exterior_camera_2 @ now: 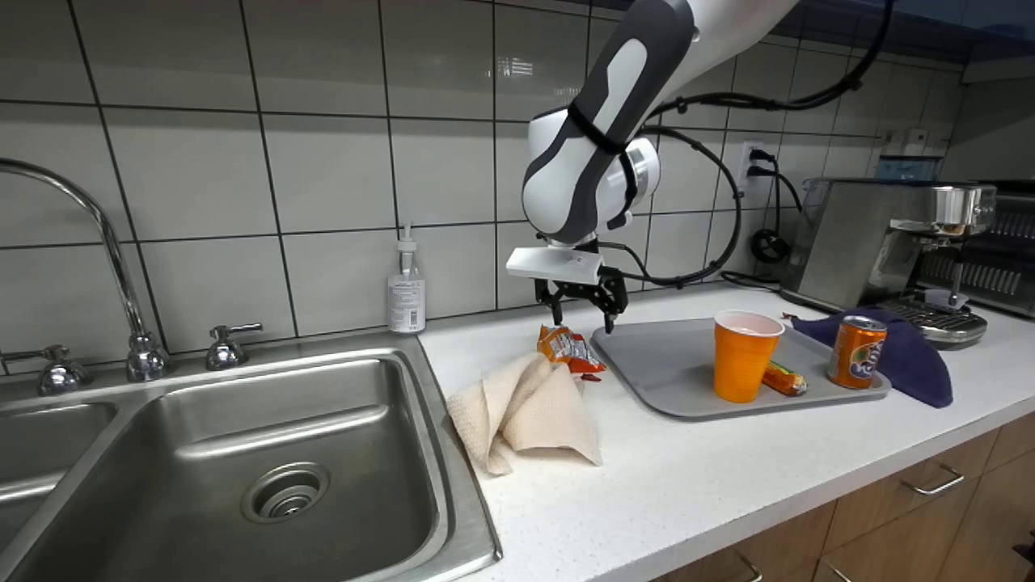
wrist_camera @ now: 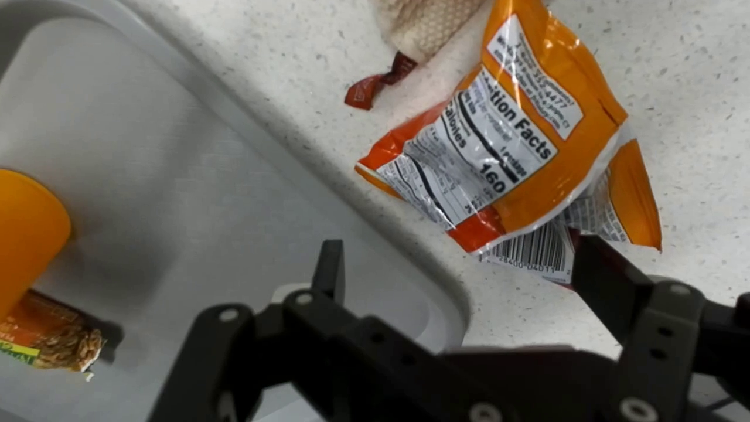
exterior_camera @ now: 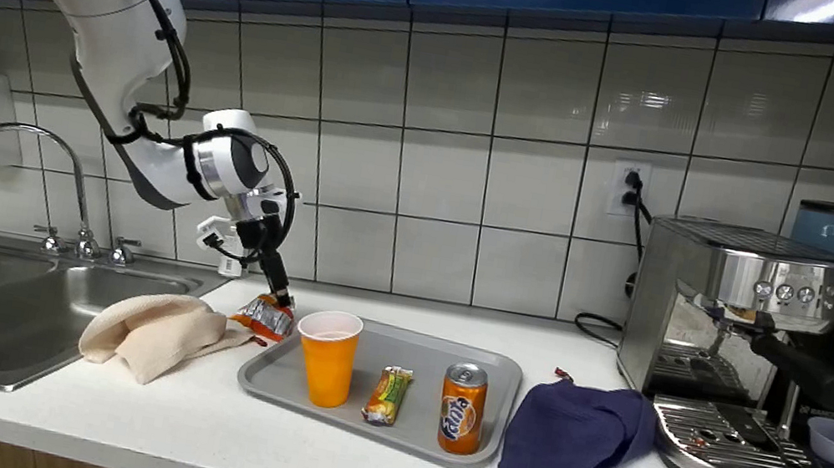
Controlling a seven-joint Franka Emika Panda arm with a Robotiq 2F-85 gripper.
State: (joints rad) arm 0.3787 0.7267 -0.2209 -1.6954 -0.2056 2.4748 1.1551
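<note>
We see the tool [exterior_camera_2: 582, 324] spread wide, close to the crumpled orange snack bag [wrist_camera: 510, 152], which lies on the worktop [exterior_camera_2: 687, 477] beside the grey tray [wrist_camera: 193, 176] and the cream cloth [exterior_camera_2: 525, 412].

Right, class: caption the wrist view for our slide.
Open gripper near a crumpled orange snack bag beside a gray tray.

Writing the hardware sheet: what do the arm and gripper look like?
The arm is white, in rounded segments with dark grey trim; black cables loop outside it, bound by black straps. The gripper is black: two fingers on jointed linkages with pale, round screw heads. A flat white block sits above it.
</note>
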